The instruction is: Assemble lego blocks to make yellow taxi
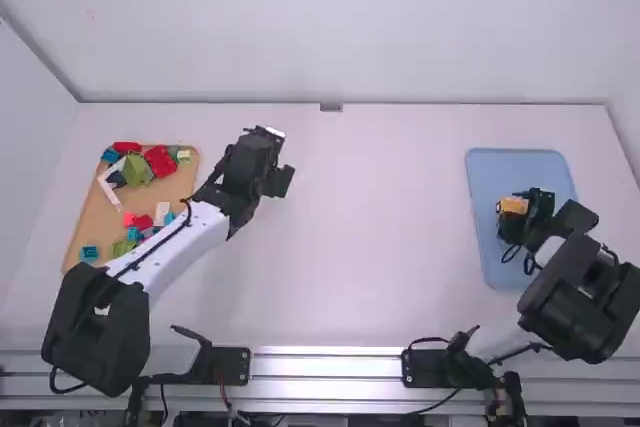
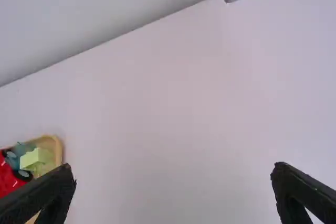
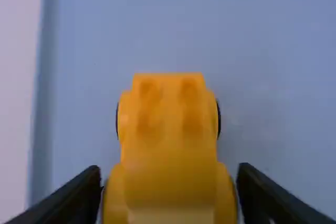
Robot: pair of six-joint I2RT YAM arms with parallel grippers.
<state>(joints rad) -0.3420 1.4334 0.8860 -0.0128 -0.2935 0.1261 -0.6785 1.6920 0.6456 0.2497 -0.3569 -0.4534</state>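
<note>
Right gripper (image 1: 520,211): jaws opening around the yellow taxi (image 1: 513,205), positioned over the blue tray (image 1: 490,172). Left gripper (image 1: 275,157): jaws wide apart, above the white table (image 1: 380,207), near the tan tray (image 1: 165,189).

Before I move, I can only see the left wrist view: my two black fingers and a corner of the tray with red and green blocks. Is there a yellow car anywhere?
Observer: Yes! The yellow car is between the fingers of the right gripper.
Operator: Cool! What's underneath it?
Observer: A blue tray, on the right side of the table. I can't tell if the car touches it.
</note>
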